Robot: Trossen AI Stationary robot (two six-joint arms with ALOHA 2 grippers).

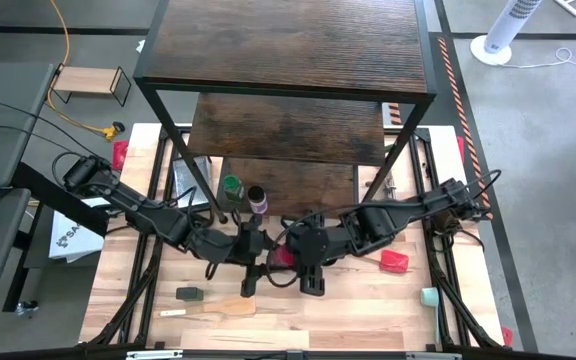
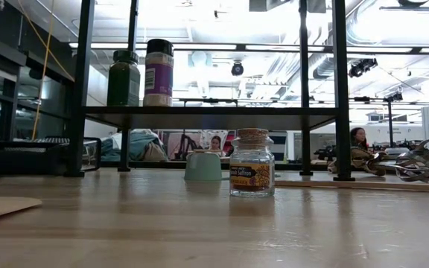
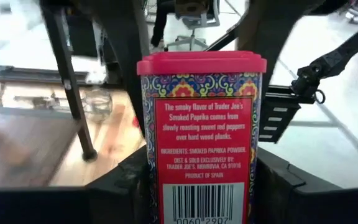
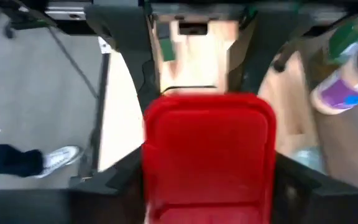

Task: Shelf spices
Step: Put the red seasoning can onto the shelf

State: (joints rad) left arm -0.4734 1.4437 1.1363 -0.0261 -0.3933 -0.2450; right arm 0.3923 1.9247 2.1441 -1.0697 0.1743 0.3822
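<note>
Jaws of your left gripper [image 1: 258,248] are pinching the red paprika tin [image 3: 201,137], and the left wrist view is showing the tin upright between its two dark fingers [image 3: 120,186], label facing the camera. Jaws of your right gripper [image 1: 290,252] are letting go of the same tin from the opposite side; in the right wrist view the red lid is filling the gap, with a finger [image 4: 291,180] at each edge. Both arms are meeting at the centre of the high view, in front of the shelf [image 1: 288,50], and the tin is showing there only as a small red patch between the two grippers.

You are already seeing two spices on the shelf's lowest board: the green-lidded jar [image 2: 124,78] and the purple-labelled jar [image 2: 159,73] are standing upright just beside each other at the upper left of the low view. The tiny cork-topped jar [image 2: 252,164] is standing on the surface [image 1: 368,310] at the middle of the low view, near a pale green cup [image 2: 202,165]. A dark jar [image 1: 189,293] is lying at the lower left of the high view, just above a wooden spatula [image 1: 218,308].
</note>
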